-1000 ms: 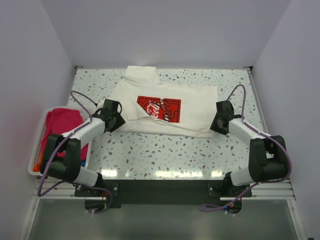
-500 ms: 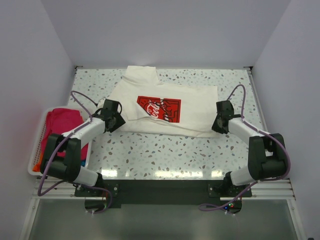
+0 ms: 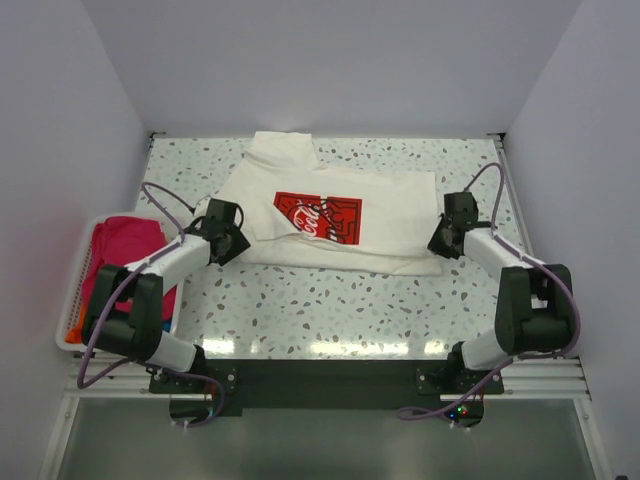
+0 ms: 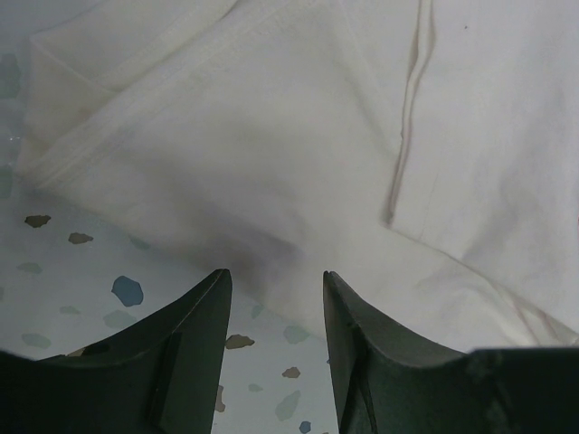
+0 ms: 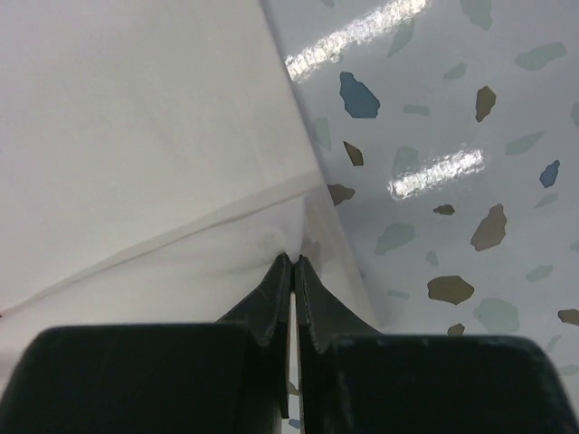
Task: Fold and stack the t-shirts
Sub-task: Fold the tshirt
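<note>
Top external view showed us the white t-shirt [image 3: 340,215] lying spread on the far half of the speckled table [image 3: 330,300], its red print [image 3: 318,216] face up near the middle and one flap reaching toward the back edge. The left gripper [image 3: 232,240] sat low at the shirt's left side and the right gripper [image 3: 443,243] at its near right corner, so the garment lay between the two tools.

In the left wrist view we saw the left gripper's two dark fingers [image 4: 194,344] standing apart with nothing between them. The shirt's near hem ran slantwise just past their tips, a sleeve seam showed further in, and bare speckled table showed in the gap between the fingers. Whether the tips touched the cloth we could not tell.

In the right wrist view the right gripper's fingers [image 5: 262,307] were pressed together, leaving only a hairline slit. The edge of the white cloth puckered into fine creases right at their tips, so we read it as pinching the shirt's border. The cloth spread away to the left of the fingers, and shiny table lay to the right.

At the table's left edge stood a white slatted basket [image 3: 66,338], well apart from the white shirt. It held a magenta t-shirt [image 3: 128,245], and a bit of orange cloth [image 3: 73,326] showed at its near end
</note>
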